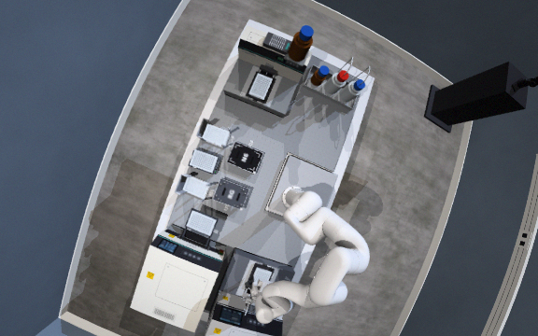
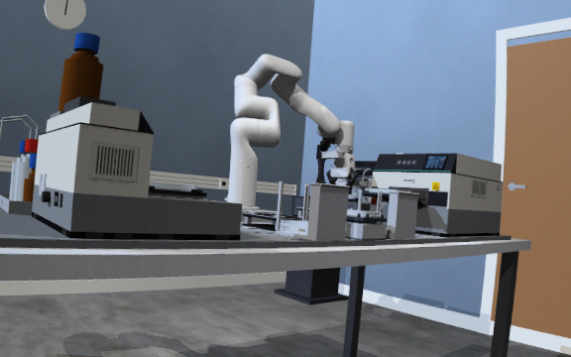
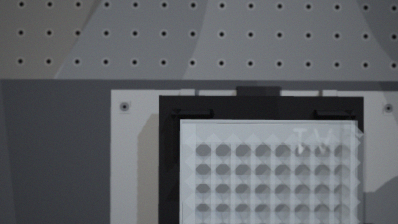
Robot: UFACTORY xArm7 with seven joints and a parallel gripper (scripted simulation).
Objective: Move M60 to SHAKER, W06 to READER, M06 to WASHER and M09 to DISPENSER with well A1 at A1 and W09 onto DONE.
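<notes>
My gripper (image 1: 251, 286) is over the dark instrument (image 1: 250, 291) at the near end of the deck, next to the arm's base, and also shows in the side view (image 2: 339, 178). It is shut on a clear well plate (image 3: 270, 172), whose label I cannot read. The plate (image 1: 261, 274) hangs level just over the instrument's black nest (image 3: 170, 150). An A1 mark (image 3: 311, 141) shows at the plate's far right corner. My fingers are out of the wrist view. Other plates sit on the far instrument (image 1: 261, 86), the shaker (image 1: 204, 161) and the white reader's tray (image 1: 200, 223).
Two tall stack racks (image 1: 215, 135) (image 1: 195, 187) flank the shaker. Two black nests (image 1: 246, 158) (image 1: 233, 192) lie mid-deck. Bottles (image 1: 341, 79) and a large brown bottle (image 1: 300, 46) stand at the far end. The white reader housing (image 1: 176, 285) is beside my gripper.
</notes>
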